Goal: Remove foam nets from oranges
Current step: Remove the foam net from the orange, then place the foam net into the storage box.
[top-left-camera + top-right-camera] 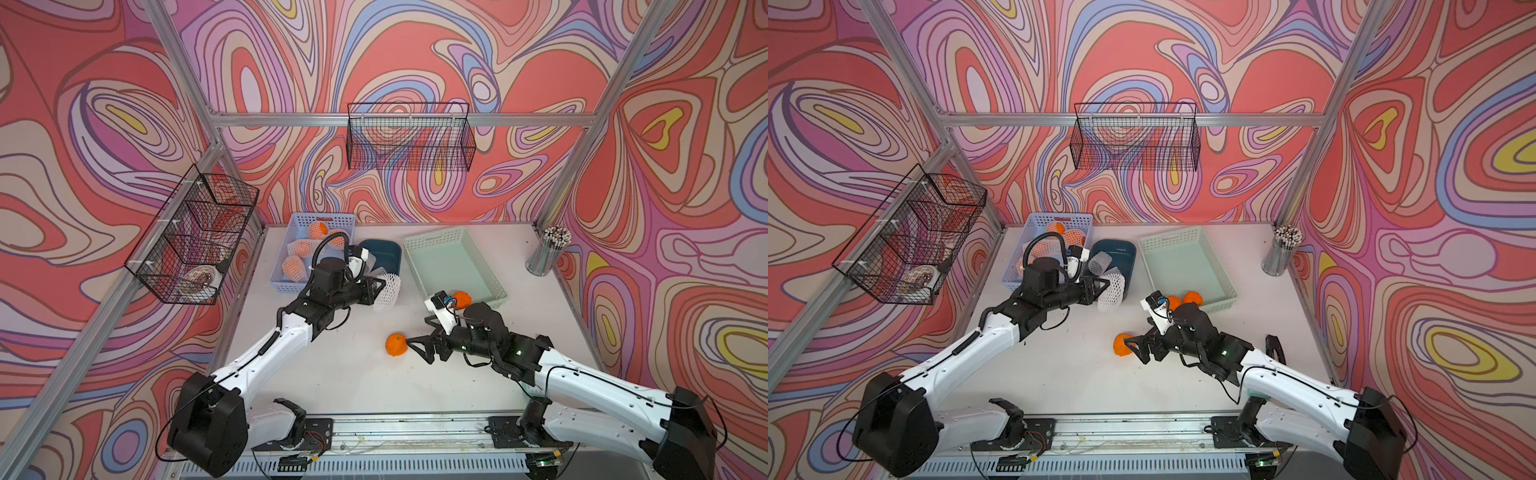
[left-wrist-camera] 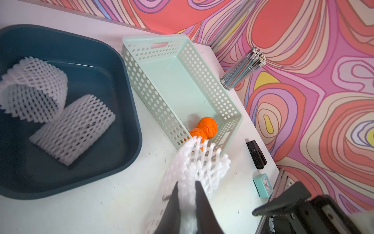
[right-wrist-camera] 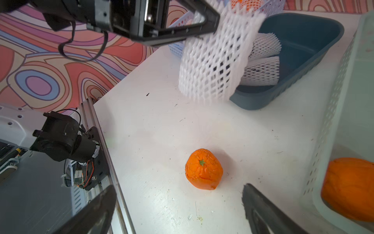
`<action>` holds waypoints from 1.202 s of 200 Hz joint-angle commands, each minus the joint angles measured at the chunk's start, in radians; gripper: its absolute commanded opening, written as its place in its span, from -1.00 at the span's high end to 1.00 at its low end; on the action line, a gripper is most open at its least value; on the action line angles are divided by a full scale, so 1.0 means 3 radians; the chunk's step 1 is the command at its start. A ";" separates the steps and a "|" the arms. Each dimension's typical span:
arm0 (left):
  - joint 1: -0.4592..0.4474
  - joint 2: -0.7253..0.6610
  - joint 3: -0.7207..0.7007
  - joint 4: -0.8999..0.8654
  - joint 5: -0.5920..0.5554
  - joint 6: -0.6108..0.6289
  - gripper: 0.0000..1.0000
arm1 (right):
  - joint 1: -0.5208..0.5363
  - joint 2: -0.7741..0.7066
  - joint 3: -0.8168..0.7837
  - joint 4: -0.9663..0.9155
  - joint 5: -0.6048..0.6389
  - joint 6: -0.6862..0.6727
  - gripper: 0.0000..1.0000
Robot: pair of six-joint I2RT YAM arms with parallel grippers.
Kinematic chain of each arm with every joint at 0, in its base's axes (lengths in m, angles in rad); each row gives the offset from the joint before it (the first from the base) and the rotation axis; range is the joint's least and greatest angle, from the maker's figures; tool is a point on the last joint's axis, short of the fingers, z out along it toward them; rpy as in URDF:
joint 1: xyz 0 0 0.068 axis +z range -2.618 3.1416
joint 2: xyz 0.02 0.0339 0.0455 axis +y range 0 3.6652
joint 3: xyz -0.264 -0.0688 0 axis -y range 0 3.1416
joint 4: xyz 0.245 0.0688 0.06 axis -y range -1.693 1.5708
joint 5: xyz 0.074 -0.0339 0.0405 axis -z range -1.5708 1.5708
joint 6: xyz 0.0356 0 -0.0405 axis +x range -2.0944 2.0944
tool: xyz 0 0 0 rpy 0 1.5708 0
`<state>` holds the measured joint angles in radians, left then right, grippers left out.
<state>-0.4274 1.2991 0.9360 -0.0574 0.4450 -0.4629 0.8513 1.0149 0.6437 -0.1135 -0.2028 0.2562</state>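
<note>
A white foam net [image 2: 194,166] hangs empty from my left gripper [image 2: 187,183], which is shut on it just in front of the dark blue tub [image 1: 388,249]; in both top views the net [image 1: 386,291] [image 1: 1111,293] dangles over the tub's near rim. Two more nets [image 2: 36,89] [image 2: 74,129] lie in the tub. A bare orange [image 1: 395,344] [image 3: 204,169] sits on the white table. My right gripper [image 3: 179,187] [image 1: 417,330] stands open just to the right of it, apart from it. Netted oranges [image 1: 293,266] fill the lavender basket [image 1: 291,224].
A mint basket [image 1: 449,257] at the back right holds two bare oranges [image 2: 207,126] in its near corner. A cup of pencils [image 1: 546,253] stands far right. A small mint clock [image 2: 263,185] and a black part [image 2: 256,155] lie near the right edge. Wire baskets [image 1: 409,137] [image 1: 191,237] hang on the walls.
</note>
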 commanded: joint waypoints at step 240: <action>0.0167 0.1964 0.2752 -0.2212 -0.1290 0.0756 -0.78 | -0.0006 -0.0090 0.0054 -0.0476 0.0122 0.0188 -0.97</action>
<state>-0.3824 2.0014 1.7714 -0.6949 0.1226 -0.2466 0.8513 0.9794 0.6376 -0.2573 -0.1814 0.3122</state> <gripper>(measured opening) 0.853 0.983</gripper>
